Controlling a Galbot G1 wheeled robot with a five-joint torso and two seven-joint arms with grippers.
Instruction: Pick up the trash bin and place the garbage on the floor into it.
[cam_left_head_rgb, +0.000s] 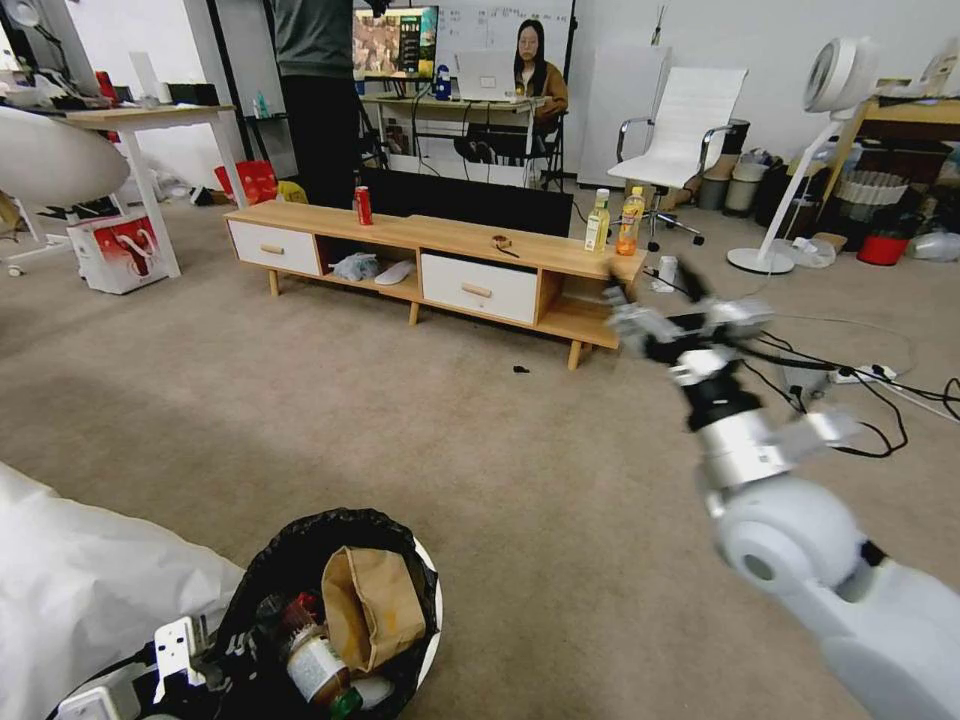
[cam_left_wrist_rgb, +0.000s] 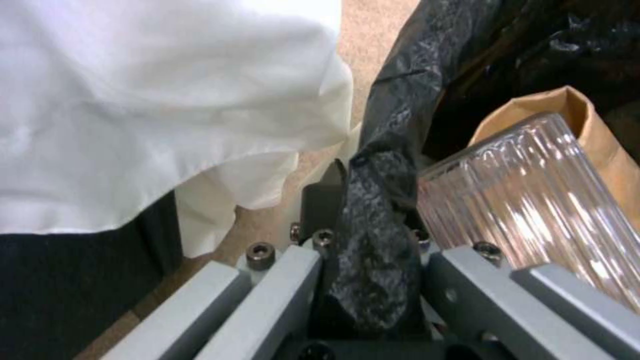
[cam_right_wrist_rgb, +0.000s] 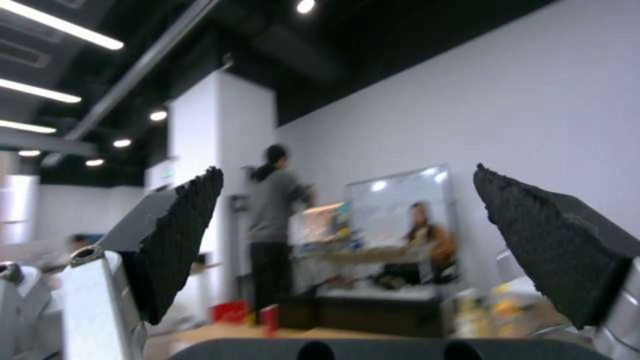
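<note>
**Bin held low at your left, right claw raised and open**

Head view: Your trash bin (cam_left_head_rgb: 300, 560) sits at the lower left, mouth facing up, black bag folded over the white rim. Inside it: a tan paper bag (cam_left_head_rgb: 372, 605) with its long axis roughly upright and opening toward the top, plus a clear bottle (cam_left_head_rgb: 315, 668) lying slanted beside it. Your right claw (cam_left_head_rgb: 650, 315) is lifted well away over the carpet (cam_left_head_rgb: 480, 450), reaching toward the low wooden surface (cam_left_head_rgb: 440, 240), which carries an upright red can (cam_left_head_rgb: 363, 205).

Left wrist view: Your left claw (cam_left_wrist_rgb: 373, 280) is clamped on the bin's bag-covered rim; the ribbed bottle lies just beside it.

Right wrist view: Your right claw's pads (cam_right_wrist_rgb: 180, 235) stand wide apart, holding nothing.
</note>
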